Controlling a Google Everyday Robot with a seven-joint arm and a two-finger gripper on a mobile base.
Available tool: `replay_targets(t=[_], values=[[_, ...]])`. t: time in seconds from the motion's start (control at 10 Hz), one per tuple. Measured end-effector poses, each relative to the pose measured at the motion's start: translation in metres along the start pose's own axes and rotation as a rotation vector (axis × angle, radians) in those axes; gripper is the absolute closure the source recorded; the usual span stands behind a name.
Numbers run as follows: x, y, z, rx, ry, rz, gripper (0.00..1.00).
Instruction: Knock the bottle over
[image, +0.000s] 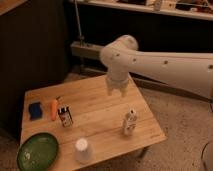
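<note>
The bottle (130, 122) is small and whitish with a narrow capped neck. It stands upright on the right part of the wooden table (95, 105). My gripper (118, 91) hangs fingers-down above the far middle of the table, behind the bottle and slightly to its left, and does not touch it. The two fingers stand apart with nothing between them. The white arm (165, 62) reaches in from the right.
A short dark can with a white label (65, 116) stands at centre left. An orange carrot-like piece (54, 109) and a blue sponge (35, 110) lie to its left. A green plate (37, 151) and an upturned white cup (82, 150) sit near the front edge.
</note>
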Motion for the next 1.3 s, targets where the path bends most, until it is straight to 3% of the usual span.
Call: replay_targets(t=[0.1,0.3,0.5,0.6,0.9,1.1,1.3], values=[[-0.008,-0.035,-0.006,-0.006,-0.013,0.060,0.81],[-0.011,-0.079,-0.008,-0.014,-0.008,0.149,0.97],[0.004,-0.133,0.002,-0.028,0.034,0.266,1.00],[0.013,-0.148,0.010,-0.032,0.057,0.297,1.00],[0.049,-0.165,0.056,-0.070,0.151,0.358,1.00],[0.060,-0.147,0.078,-0.098,0.192,0.341,1.00],[0.060,-0.110,0.079,-0.109,0.207,0.313,1.00]])
